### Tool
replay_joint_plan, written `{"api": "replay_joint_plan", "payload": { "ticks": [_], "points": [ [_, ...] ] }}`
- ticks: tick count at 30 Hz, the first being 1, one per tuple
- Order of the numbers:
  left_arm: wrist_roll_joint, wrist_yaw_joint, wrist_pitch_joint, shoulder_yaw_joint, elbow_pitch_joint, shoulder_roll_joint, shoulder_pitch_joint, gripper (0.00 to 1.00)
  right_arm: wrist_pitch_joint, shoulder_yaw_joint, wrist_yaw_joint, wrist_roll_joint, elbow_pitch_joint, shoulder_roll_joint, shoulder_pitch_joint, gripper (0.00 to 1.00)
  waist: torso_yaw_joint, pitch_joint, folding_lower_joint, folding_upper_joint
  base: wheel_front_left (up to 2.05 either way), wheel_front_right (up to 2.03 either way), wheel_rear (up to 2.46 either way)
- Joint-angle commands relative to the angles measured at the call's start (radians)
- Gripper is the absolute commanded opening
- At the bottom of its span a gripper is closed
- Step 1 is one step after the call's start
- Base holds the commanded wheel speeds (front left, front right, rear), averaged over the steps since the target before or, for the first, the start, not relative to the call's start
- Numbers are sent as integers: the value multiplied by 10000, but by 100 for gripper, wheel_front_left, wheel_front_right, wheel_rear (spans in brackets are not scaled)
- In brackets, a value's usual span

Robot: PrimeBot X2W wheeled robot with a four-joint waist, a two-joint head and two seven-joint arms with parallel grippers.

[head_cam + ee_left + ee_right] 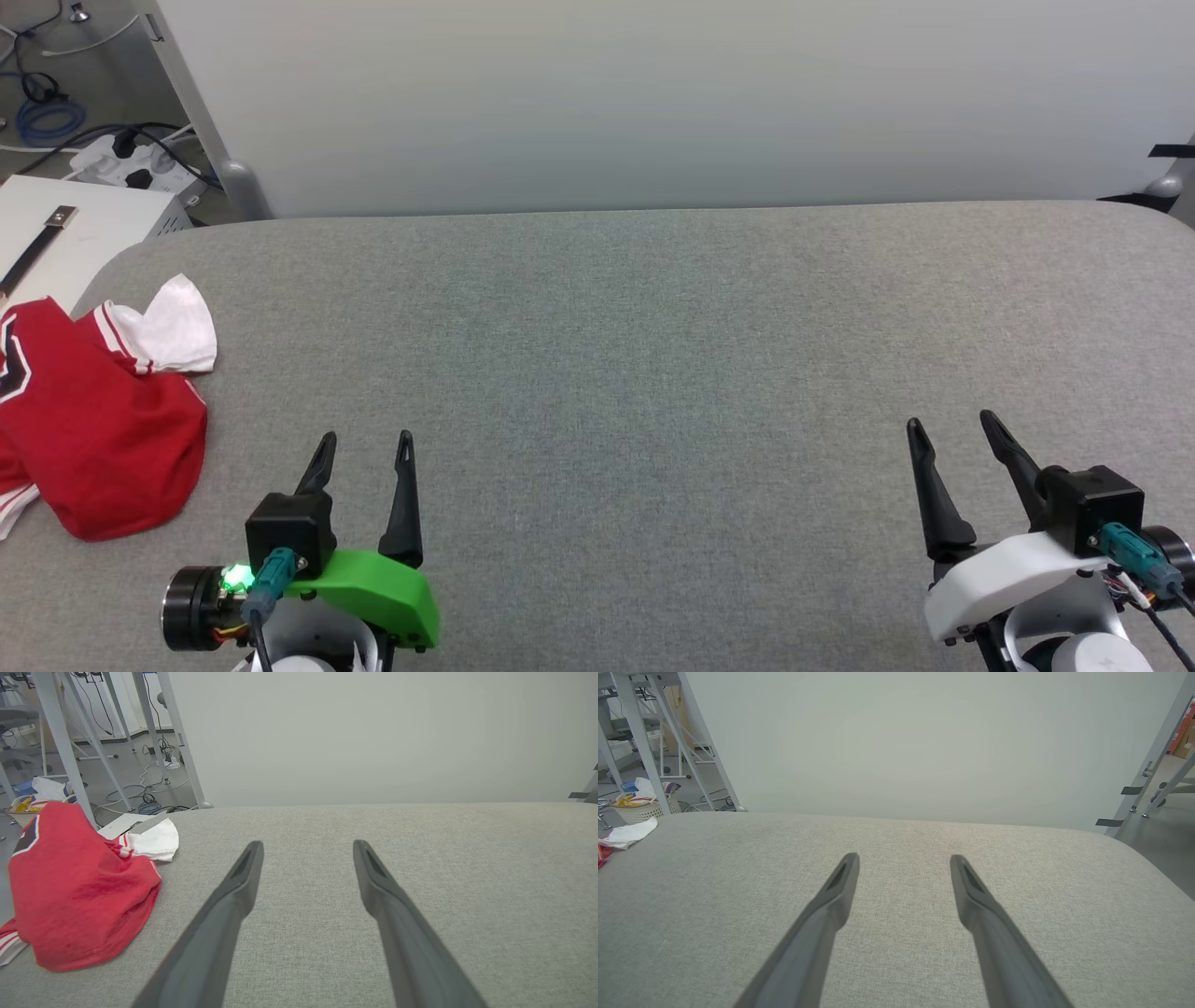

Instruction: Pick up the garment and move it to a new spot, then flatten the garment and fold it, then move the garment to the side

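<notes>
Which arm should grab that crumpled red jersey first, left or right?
Left. The jersey lies bunched at the left edge of the table, close beside the open left end effector. The right end effector, also open, is across the table, so it would probably need a much longer reach.

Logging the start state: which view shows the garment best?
Left wrist view: the garment lies crumpled, nearly whole. Head view cuts it at the left edge; right wrist view catches just a white sleeve.
</notes>
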Motion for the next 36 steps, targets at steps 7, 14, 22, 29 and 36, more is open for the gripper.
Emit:
{"api": "replay_joint_plan", "payload": {
  "ticks": [7, 14, 22, 29, 36],
  "points": [
    [-276, -85, -246, -74, 161, -17, -243, 100, -185, -15, -31, 305, -126, -6, -12, 100, -1, 2, 0, 0, 0, 0, 0],
    [-389, -95, -393, -112, 250, -20, -335, 100, -255, -3, -36, 418, -264, -6, 2, 100, 123, 22, 0, 0, 0, 0, 0],
    [-495, -74, -559, -87, 307, -23, -432, 100, -250, 108, -42, 453, -545, -6, 34, 100, 542, 3, 0, 0, 0, 0, 0],
    [-538, -67, -700, -36, 352, -26, -497, 100, -229, 210, -47, 500, -750, -7, 65, 100, 1228, 13, 0, 0, 0, 0, 0],
    [-522, -85, -847, 149, 443, -29, -541, 100, -183, 455, -52, 477, -829, -47, -21, 100, 2004, 64, 0, 0, 0, 0, 0]
  ]
}}
